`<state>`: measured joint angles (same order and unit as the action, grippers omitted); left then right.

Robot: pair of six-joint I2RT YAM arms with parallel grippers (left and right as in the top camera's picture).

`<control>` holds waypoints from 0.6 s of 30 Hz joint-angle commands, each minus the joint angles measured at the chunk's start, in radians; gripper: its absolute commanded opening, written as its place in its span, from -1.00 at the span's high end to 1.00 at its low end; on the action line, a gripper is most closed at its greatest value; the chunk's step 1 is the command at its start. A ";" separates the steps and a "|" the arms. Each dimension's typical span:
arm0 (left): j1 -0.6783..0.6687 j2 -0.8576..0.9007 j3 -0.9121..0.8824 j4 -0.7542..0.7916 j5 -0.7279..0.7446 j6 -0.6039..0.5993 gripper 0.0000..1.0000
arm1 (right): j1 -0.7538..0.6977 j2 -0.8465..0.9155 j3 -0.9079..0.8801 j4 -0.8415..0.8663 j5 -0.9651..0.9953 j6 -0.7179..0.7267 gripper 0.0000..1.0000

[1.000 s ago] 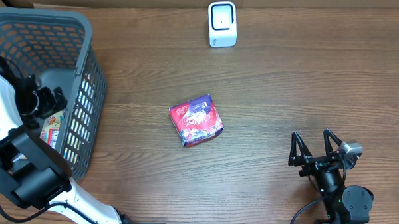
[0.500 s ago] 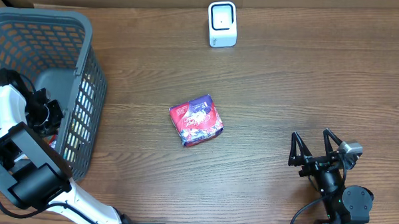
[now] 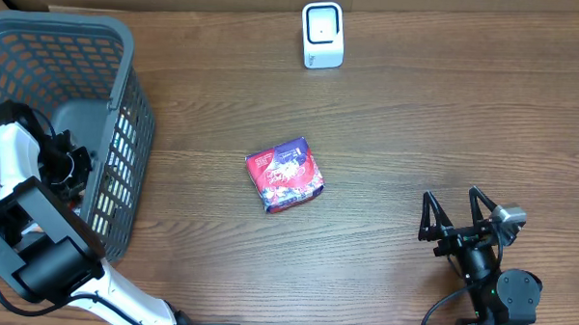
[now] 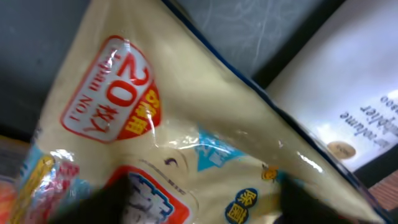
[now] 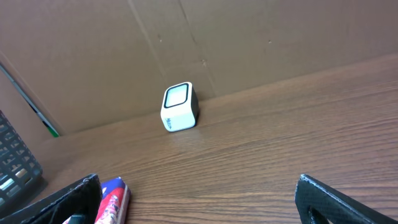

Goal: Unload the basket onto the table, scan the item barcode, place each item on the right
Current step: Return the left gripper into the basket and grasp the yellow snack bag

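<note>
Dark wooden table (image 3: 417,119) is meeting a brown cardboard wall (image 5: 249,37) — right gripper (image 3: 459,209) is standing wide; left gripper (image 3: 69,166), in the grey plastic basket (image 3: 136,128) — cannot tell.

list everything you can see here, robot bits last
table: one, brown wood, under everything
cardboard wall: one, brown, behind the table
basket: one, grey mesh, far left
scanner: one, white, top centre by the wall
red and purple packet: one, table centre
cream packet: one, cream with a red label, inside the basket
white printed item: one, beside the cream packet, kind unclear
left fingers: one pair, black, down in the basket at the cream packet, grip unclear
right fingers: one pair, black, lower right, spread open and empty
</note>
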<state>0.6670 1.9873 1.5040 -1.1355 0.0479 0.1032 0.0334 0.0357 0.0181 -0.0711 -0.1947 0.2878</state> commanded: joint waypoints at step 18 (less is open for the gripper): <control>-0.006 -0.007 -0.023 -0.129 -0.116 -0.033 -0.85 | 0.005 -0.004 -0.010 0.006 0.000 0.001 -1.00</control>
<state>0.6670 1.9835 1.5028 -1.2552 -0.0071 0.0967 0.0338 0.0357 0.0181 -0.0708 -0.1951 0.2878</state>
